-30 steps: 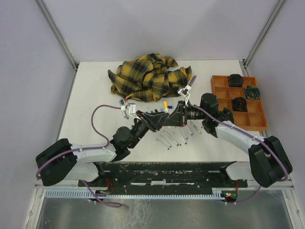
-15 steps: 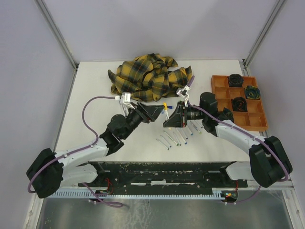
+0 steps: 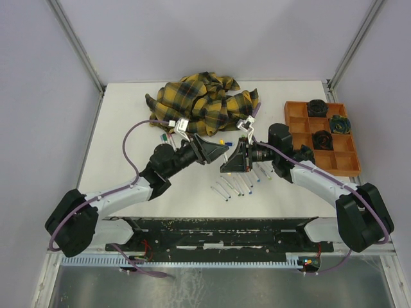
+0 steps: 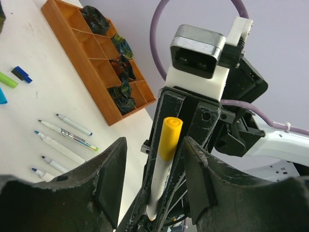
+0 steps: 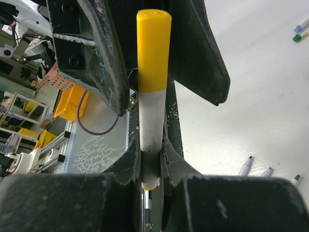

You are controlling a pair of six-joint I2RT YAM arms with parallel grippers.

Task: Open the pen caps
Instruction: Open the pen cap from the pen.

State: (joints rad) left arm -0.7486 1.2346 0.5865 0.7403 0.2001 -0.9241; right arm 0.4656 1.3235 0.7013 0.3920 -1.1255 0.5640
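Observation:
My right gripper (image 3: pixel 232 157) (image 5: pixel 153 145) is shut on the white barrel of a pen (image 5: pixel 152 121) and holds it above the table, yellow cap (image 5: pixel 153 53) (image 3: pixel 222 142) pointing away from it. My left gripper (image 3: pixel 219 149) (image 4: pixel 153 145) faces it with its jaws open. Its fingers (image 5: pixel 96 43) stand on either side of the yellow cap (image 4: pixel 170 137), with a gap showing on each side. Several uncapped pens (image 3: pixel 236 186) (image 4: pixel 65 142) lie in a row on the table below. Loose pen caps (image 3: pixel 166 136) (image 4: pixel 21 75) lie further back.
A yellow-and-black plaid cloth (image 3: pixel 202 106) is heaped at the back of the table. An orange compartment tray (image 3: pixel 324 160) (image 4: pixel 65 29) with dark rolled items stands at the right. The two arms meet above the table's middle.
The left gripper backed off to the left with wide jaws, then came right again so that its jaws flank the yellow cap, now closing. The right gripper held the pen still.

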